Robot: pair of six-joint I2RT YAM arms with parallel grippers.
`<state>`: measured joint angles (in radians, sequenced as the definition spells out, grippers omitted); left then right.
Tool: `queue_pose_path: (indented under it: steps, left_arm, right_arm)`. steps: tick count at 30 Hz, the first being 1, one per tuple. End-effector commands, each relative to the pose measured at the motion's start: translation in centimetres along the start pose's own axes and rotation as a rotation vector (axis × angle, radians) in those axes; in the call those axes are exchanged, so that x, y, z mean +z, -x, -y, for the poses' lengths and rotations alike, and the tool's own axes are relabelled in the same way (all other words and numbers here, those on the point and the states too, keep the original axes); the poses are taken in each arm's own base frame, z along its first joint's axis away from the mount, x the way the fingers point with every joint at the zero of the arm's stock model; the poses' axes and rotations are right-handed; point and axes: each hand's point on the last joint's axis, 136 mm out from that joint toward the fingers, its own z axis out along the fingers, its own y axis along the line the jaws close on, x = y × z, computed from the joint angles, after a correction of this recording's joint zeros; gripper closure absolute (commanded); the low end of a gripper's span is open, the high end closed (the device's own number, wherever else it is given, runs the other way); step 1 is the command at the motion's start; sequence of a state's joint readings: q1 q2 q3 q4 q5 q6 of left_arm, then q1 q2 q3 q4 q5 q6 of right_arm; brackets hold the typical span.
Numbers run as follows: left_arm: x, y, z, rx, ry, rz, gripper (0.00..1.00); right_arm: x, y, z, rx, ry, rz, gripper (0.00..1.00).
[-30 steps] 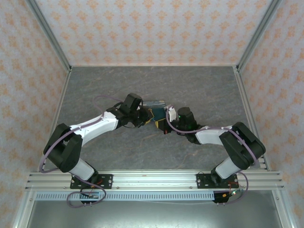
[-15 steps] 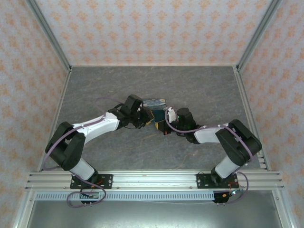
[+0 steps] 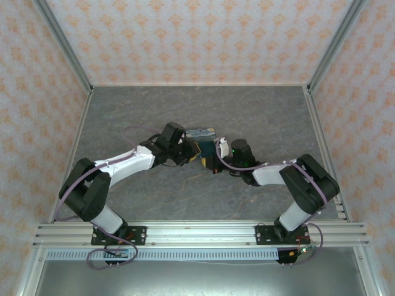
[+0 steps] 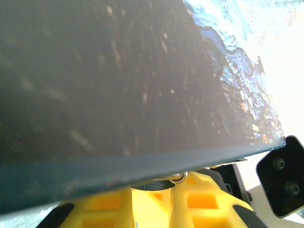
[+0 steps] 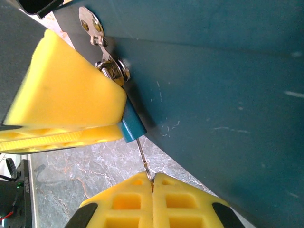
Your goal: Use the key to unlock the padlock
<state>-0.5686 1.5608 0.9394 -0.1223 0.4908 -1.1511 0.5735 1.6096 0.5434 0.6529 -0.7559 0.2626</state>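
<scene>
Evidently the padlock [image 5: 132, 128], a tiny teal body, hangs by its shackle from the silver hasp [image 5: 91, 24] on the corner of the teal box [image 5: 228, 95], against the box wall and well above the grey marbled surface [image 5: 71, 171]. The key [image 5: 144, 159], a thin pale sliver, runs from the padlock's underside down to the right tool [image 5: 152, 186], whose yellow fingers are pressed together on the key's bow with no gap between them. The key's tip meets the keyway, though how deep it sits I cannot tell. The left tool [image 5: 116, 124] comes in from the other side, its fingers narrowed onto the padlock body so that only the lower teal corner pokes out; this looks like a steadying grip. In the view from above, both arms converge on the near face of the box in the middle of the surface. The step in hand seems to be seating or turning the key. The risk lies in that slender shaft: a twist off the keyway's axis could bend it or make it slip between the pads. If the left tool's hold is loose, the padlock may swivel on the hasp with the key and never release. A hard push could also shove the box away from both tools.
</scene>
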Motion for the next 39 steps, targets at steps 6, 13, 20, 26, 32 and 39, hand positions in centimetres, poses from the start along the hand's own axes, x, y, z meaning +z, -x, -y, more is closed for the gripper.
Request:
queue_pose_path:
  steps: [6, 13, 20, 26, 32, 39]
  left_arm:
    - [0.2, -2.9, 0.8, 0.055, -0.039, -0.125, 0.82]
    - [0.0, -2.9, 0.9, 0.055, -0.044, -0.126, 0.82]
    - [0.0, -3.0, 1.0, 0.057, -0.047, -0.131, 0.82]
    - [0.0, -3.1, 0.7, 0.070, -0.038, -0.138, 0.82]
    - [0.0, -3.4, 1.1, 0.090, -0.042, -0.159, 0.82]
    - [-0.2, -3.5, 1.9, 0.092, -0.061, -0.174, 0.82]
  right_arm:
    - [-0.2, 4.6, -2.2, -0.053, 0.105, 0.108, 1.00]
    - [0.1, 4.1, -1.6, -0.028, 0.115, 0.080, 1.00]
    - [-0.1, 4.5, -1.0, -0.026, 0.095, 0.094, 1.00]
    - [-0.4, 5.0, -1.2, -0.052, 0.097, 0.108, 1.00]
    - [-0.4, 4.7, -0.8, -0.104, 0.064, 0.075, 1.00]
    - [0.1, 4.6, -0.1, -0.121, 0.039, 0.060, 1.00]
